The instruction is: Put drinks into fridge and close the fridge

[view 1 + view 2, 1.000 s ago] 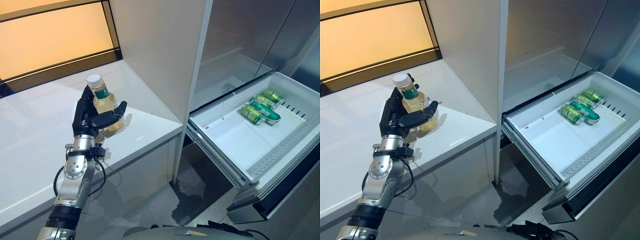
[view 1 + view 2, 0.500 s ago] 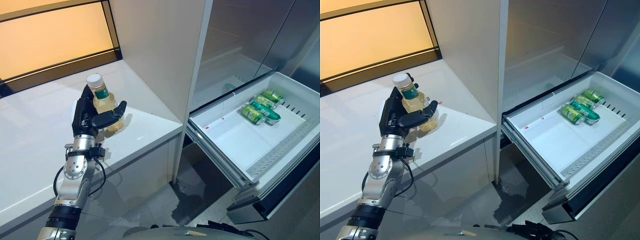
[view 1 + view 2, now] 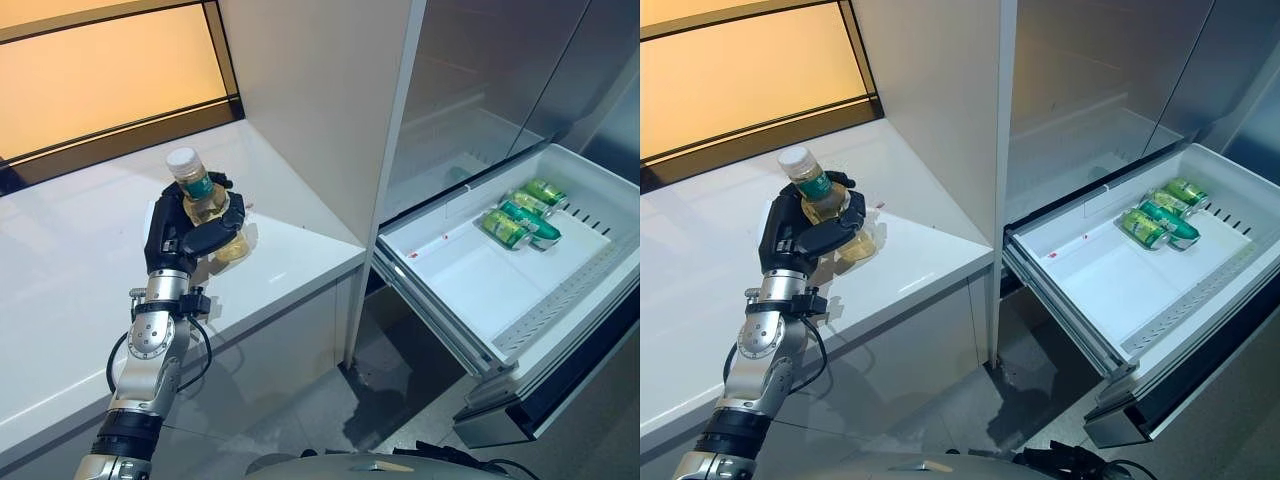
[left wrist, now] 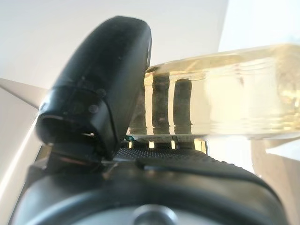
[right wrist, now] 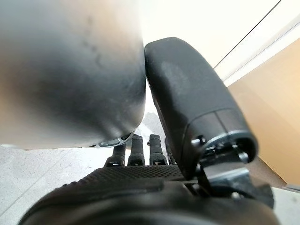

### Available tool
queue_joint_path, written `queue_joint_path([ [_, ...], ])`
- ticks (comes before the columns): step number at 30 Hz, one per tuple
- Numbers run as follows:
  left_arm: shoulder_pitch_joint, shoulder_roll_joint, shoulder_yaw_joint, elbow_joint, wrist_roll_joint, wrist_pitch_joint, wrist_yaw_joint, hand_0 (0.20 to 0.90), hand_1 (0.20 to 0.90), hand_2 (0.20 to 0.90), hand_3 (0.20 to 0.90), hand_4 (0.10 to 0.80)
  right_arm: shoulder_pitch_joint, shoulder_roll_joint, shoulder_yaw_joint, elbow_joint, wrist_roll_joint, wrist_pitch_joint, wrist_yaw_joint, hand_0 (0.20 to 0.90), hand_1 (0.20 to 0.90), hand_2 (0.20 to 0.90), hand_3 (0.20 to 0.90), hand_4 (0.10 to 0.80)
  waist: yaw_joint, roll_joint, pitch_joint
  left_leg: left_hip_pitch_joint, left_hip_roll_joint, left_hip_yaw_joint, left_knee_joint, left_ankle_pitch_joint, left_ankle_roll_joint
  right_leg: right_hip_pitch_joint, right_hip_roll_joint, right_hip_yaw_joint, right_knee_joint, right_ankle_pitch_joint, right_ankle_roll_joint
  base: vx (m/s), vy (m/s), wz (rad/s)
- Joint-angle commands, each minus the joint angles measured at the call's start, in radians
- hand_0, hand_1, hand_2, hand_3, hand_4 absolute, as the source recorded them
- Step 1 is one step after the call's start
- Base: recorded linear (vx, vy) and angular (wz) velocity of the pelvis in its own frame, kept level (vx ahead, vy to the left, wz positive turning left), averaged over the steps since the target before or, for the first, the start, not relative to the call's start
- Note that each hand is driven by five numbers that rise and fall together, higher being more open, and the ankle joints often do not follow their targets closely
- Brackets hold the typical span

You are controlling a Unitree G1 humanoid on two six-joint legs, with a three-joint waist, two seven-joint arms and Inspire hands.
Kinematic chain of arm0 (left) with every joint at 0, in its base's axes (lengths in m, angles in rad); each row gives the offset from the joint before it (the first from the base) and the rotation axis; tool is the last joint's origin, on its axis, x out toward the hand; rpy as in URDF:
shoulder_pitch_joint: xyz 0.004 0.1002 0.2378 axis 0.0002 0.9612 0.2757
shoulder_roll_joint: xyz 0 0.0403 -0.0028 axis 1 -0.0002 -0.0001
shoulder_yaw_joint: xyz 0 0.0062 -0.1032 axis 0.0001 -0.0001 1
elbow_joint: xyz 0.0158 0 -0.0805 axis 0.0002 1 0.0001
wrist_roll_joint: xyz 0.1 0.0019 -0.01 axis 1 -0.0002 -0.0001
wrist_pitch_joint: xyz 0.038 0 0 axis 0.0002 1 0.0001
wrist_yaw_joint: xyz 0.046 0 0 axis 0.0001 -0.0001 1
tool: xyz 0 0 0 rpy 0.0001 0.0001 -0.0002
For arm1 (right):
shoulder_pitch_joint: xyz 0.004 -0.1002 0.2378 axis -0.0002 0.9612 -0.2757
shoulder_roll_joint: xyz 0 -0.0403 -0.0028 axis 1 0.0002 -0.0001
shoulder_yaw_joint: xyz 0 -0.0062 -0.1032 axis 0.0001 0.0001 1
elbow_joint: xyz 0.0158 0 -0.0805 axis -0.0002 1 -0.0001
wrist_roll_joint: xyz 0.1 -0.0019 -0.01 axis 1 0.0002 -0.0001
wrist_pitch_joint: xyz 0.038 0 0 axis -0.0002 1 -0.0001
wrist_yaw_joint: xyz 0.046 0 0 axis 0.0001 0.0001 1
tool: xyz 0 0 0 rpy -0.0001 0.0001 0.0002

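A clear bottle of pale yellow drink (image 3: 207, 205) with a white cap and green label stands on the white counter (image 3: 70, 290), tilted a little. My left hand (image 3: 180, 235) is shut on it, thumb and fingers curled round its body. In the left wrist view the bottle (image 4: 225, 93) lies against the palm with the thumb (image 4: 103, 79) pressed on its side. The fridge's white drawer (image 3: 450, 290) is pulled out at the right, with several green cans (image 3: 520, 220) at its far end. My right hand (image 5: 140, 187) shows in its own wrist view and at the bottom edge of both eye views, fingers relaxed and holding nothing.
A white cabinet wall (image 3: 310, 100) rises between the counter and the fridge's shut grey doors (image 3: 470, 90). A dark-framed amber panel (image 3: 100, 80) backs the counter. The drawer's front edge (image 3: 500, 400) juts out over the grey floor (image 3: 330, 420).
My left hand's fingers and thumb have curled shut round the bottle, which had stood between them. The bottle has tipped slightly to the left. The drawer and cans are unchanged.
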Motion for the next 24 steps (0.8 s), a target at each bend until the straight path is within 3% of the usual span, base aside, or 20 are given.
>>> queue_joint_path([
  [1,-0.071,0.011,0.064,-0.12,-0.044,-0.169,0.045,0.3,0.3,0.3,0.2,0.1,-0.005,0.037,0.027,0.011,0.018,-0.012,0.061,0.9,0.9,0.9,0.9,0.8,0.001,-0.002,-0.04,-0.029,-0.053,0.055,0.041,-0.105,0.051,-0.07,-0.046,0.117,0.198,-0.131,0.094,0.0,0.0,0.0],
  [13,-0.09,-0.012,0.074,-0.172,-0.079,-0.22,-0.035,0.3,0.3,0.3,0.2,0.1,-0.003,0.091,0.05,-0.182,0.242,-0.112,0.145,0.9,0.9,0.9,0.9,0.8,-0.029,0.008,-0.022,-0.04,-0.079,0.052,0.091,-0.134,0.076,-0.122,-0.076,0.15,0.26,-0.111,0.11,-0.009,0.004,-0.04],
  [18,-0.129,-0.032,0.032,-0.196,-0.061,-0.218,-0.056,0.3,0.3,0.3,0.2,0.1,0.01,0.122,0.114,-0.38,0.295,-0.117,0.171,0.9,0.9,0.9,0.9,0.8,-0.062,0.014,-0.016,-0.023,-0.087,0.062,0.069,-0.127,0.08,-0.159,-0.092,0.166,0.287,-0.074,0.128,-0.018,0.038,-0.17],
  [24,-0.142,-0.066,-0.025,-0.212,-0.029,-0.24,-0.063,0.3,0.3,0.3,0.2,0.1,0.062,0.157,0.19,-0.657,0.393,-0.06,0.148,0.9,0.9,0.9,0.9,0.8,-0.102,0.015,-0.01,-0.007,-0.086,0.087,0.045,-0.121,0.076,-0.168,-0.104,0.179,0.276,-0.051,0.143,-0.029,0.046,-0.27],
])
